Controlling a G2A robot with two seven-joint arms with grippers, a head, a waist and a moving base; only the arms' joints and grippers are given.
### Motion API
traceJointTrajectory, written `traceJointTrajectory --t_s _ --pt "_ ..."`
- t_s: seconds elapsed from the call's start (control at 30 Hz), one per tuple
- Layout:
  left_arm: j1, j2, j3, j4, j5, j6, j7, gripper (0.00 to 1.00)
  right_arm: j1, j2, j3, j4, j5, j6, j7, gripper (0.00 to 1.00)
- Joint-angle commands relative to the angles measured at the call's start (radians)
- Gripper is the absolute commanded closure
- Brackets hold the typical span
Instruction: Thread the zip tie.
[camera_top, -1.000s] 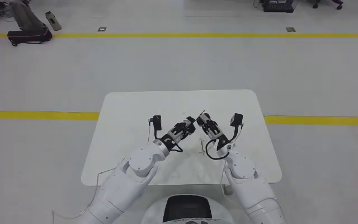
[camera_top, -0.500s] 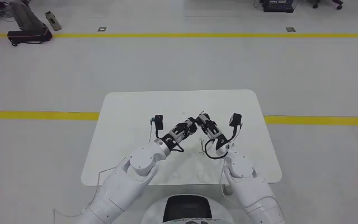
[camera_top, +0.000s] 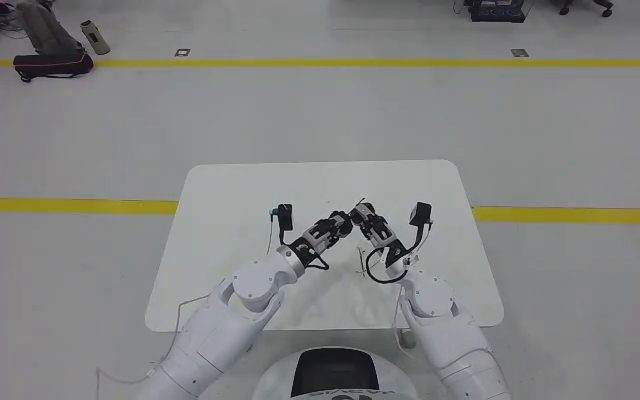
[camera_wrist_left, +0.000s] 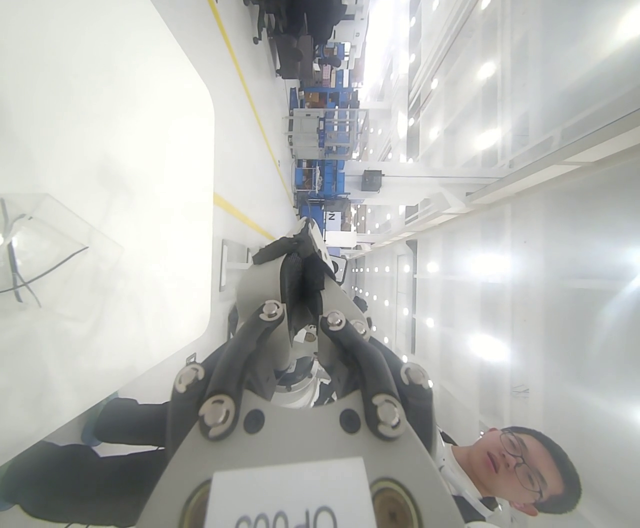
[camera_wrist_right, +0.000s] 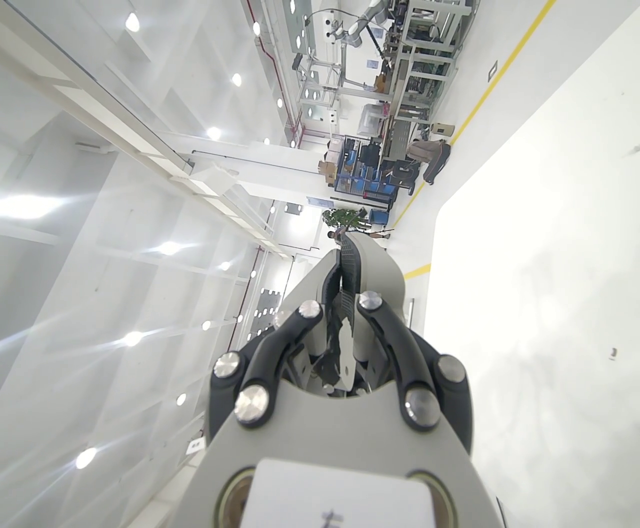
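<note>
Right, closest to us are two white labels (camera_wrist_left: 285, 500), one on each wrist, their print cut off and unreadable. Next out, the left gripper (camera_wrist_left: 307, 240) has its fingers pressed together, and so does the right gripper (camera_wrist_right: 348, 250), with the two tips meeting above the middle of the one table (camera_top: 230, 200). A thin dark zip tie (camera_top: 363, 200) pokes out just past them, and we cannot tell which gripper holds it. Farther off, one clear bag (camera_wrist_left: 55, 260) of black ties lies on the table. Beyond that, two yellow floor lines (camera_top: 300, 63).
</note>
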Motion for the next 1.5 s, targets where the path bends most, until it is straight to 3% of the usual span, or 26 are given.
traceJointTrajectory --t_s 0.0,0.07,0.33,0.63,0.73,1.03,1.1,1.27,1.4,1.47 --pt "-0.001 0.000 -0.001 0.002 -0.001 -0.001 -0.001 1.00 0.001 0.001 0.001 0.004 0.005 0.000 0.002 0.61" --pt "-0.001 0.000 -0.002 0.003 -0.002 -0.001 -0.003 1.00 0.003 0.001 0.003 0.006 0.009 0.000 0.006 0.00" --pt "-0.003 0.002 -0.010 0.004 -0.003 -0.002 -0.020 1.00 0.005 0.007 0.016 0.006 0.014 0.000 0.027 0.00" --pt "0.005 0.018 -0.052 -0.013 0.008 0.016 -0.092 1.00 0.015 0.030 0.085 0.038 0.110 0.000 0.233 0.00" --pt "0.004 0.024 -0.062 -0.033 0.016 0.008 -0.147 1.00 0.015 0.030 0.085 0.038 0.110 0.000 0.233 0.00" --pt "0.003 0.024 -0.061 -0.030 0.021 0.012 -0.148 1.00 0.020 0.032 0.095 0.050 0.120 0.017 0.231 0.00" --pt "0.000 0.028 -0.075 -0.028 -0.007 0.029 -0.186 1.00 0.033 0.039 0.115 0.079 0.184 0.025 0.324 0.00" --pt "-0.004 0.049 -0.134 -0.029 -0.043 0.075 -0.350 1.00 0.089 0.064 0.178 0.196 0.346 0.016 0.649 0.00" --pt "-0.001 0.063 -0.165 -0.031 -0.083 0.093 -0.473 1.00 0.138 0.077 0.189 0.280 0.406 0.023 0.838 0.00" --pt "0.000 0.067 -0.177 -0.028 -0.095 0.099 -0.497 1.00 0.158 0.082 0.188 0.313 0.414 0.021 0.894 0.00"
